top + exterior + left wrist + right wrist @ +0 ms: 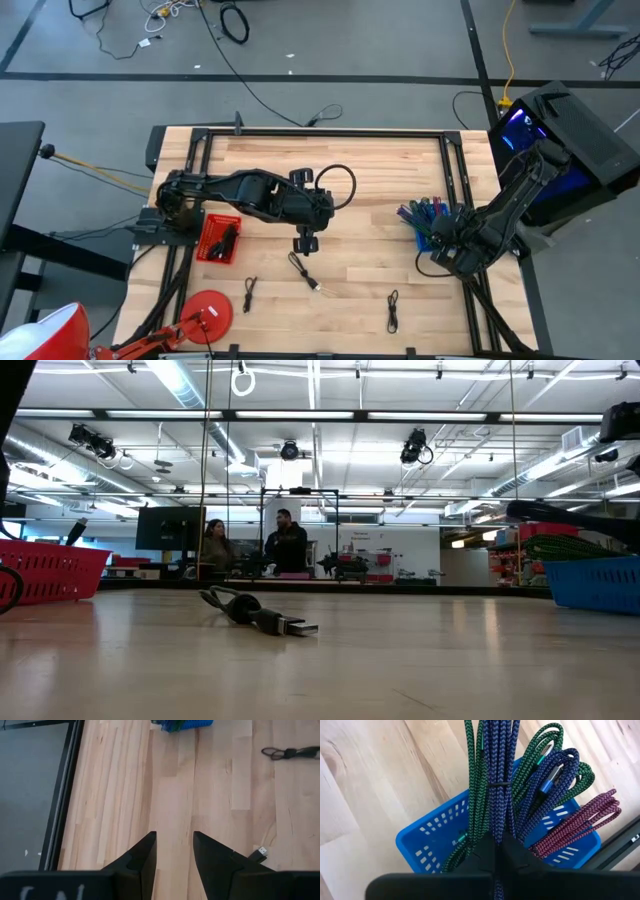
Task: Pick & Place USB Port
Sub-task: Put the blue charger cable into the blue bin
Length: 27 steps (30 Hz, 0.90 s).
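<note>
USB cable [304, 272] (unlabelled) below left claw [306, 244]

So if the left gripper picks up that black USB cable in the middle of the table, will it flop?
Probably floppy: the black USB cable lies in loose bends. It is thin, so likely light. Grabbed by the plug, the rest would likely dangle under the left gripper.

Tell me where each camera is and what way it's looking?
High view: above, facing straight down on the wooden table; both dark arms show.
Low view: at tabletop height, facing the room; a black USB cable lies ahead.
Left wrist view: over bare wood, the open left gripper showing.
Right wrist view: above the blue plastic basket, the right gripper shut on braided cables.
The high and low views share that black cable.
</note>
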Motion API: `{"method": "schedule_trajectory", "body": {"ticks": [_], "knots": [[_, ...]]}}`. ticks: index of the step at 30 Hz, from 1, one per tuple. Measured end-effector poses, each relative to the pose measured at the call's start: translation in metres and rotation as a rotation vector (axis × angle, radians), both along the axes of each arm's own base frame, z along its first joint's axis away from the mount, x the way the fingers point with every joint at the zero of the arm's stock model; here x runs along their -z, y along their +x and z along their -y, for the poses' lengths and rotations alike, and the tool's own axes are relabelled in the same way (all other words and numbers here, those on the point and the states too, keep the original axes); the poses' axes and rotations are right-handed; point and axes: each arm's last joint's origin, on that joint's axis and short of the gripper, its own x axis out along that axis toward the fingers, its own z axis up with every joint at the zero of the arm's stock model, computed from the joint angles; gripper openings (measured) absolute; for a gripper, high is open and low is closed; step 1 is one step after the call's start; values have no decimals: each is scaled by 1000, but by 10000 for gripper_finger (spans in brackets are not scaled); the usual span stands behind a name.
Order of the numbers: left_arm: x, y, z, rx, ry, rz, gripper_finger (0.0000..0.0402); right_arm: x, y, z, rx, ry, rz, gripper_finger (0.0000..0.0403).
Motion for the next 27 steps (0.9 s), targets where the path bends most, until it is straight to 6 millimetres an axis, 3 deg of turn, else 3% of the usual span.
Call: {"method": "schedule_trajectory", "body": {"ticks": [9, 20, 27], "knots": [[26, 4, 1, -2, 25, -111, 133, 0, 0, 0, 3, -2, 2, 0], [7, 0, -1, -20, 46, -38, 133, 0, 1, -1, 17, 5, 29, 29], [6, -1, 0, -18, 45, -35, 133, 0, 2, -2, 14, 12, 32, 44]]}}
